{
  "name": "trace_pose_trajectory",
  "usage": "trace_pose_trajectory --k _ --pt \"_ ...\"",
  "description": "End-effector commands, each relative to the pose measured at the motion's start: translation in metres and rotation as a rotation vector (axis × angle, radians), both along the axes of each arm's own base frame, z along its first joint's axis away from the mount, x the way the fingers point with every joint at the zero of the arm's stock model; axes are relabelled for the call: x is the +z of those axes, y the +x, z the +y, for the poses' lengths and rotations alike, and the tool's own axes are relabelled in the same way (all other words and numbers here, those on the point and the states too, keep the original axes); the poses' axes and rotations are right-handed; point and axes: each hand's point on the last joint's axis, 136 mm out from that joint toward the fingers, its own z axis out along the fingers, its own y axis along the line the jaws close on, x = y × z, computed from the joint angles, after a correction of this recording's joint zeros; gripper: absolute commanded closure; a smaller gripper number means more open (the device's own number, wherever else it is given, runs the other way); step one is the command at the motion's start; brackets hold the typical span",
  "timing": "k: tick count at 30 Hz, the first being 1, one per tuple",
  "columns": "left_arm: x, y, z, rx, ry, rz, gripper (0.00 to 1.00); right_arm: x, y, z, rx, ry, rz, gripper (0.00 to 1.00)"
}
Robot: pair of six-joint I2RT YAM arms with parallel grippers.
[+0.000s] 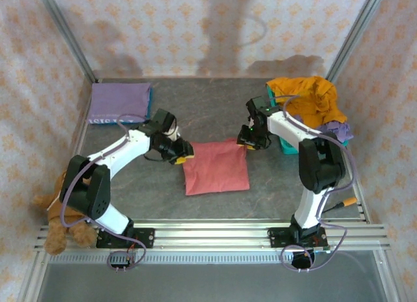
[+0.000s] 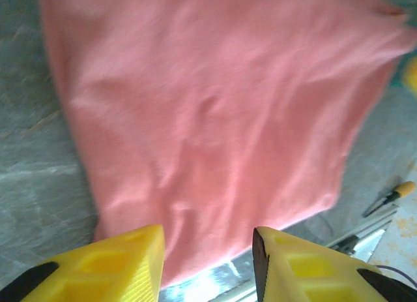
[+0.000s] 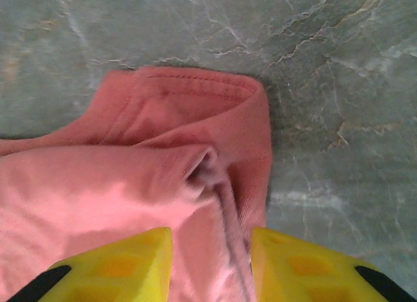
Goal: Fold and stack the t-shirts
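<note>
Left wrist: red t-shirt (image 2: 215, 119) edges cropped.

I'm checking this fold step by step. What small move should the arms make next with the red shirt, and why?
Probably lift both arms straight up off the red shirt. The left fingers and right fingers stand apart at its two far corners, and the shirt lies flat as a rough square, so this fold looks finished. Carrying it to the folded purple shirt could follow.
</note>
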Motion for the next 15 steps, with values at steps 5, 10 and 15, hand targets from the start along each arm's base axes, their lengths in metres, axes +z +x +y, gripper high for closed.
trace_pose_trajectory --k 5,10,15 --pt "0.029 0.057 -0.033 -0.077 -0.071 -0.012 0.64 -0.006 0.026 0.013 0.046 0.051 -0.046 0.69" --pt "0.019 0.096 -0.06 -0.111 -0.115 0.005 0.66 -0.011 0.027 0.016 0.047 0.085 -0.046 0.78" --pt "0.007 0.119 -0.089 -0.14 -0.153 0.017 0.67 -0.014 0.027 0.015 0.052 0.109 -0.042 0.63"
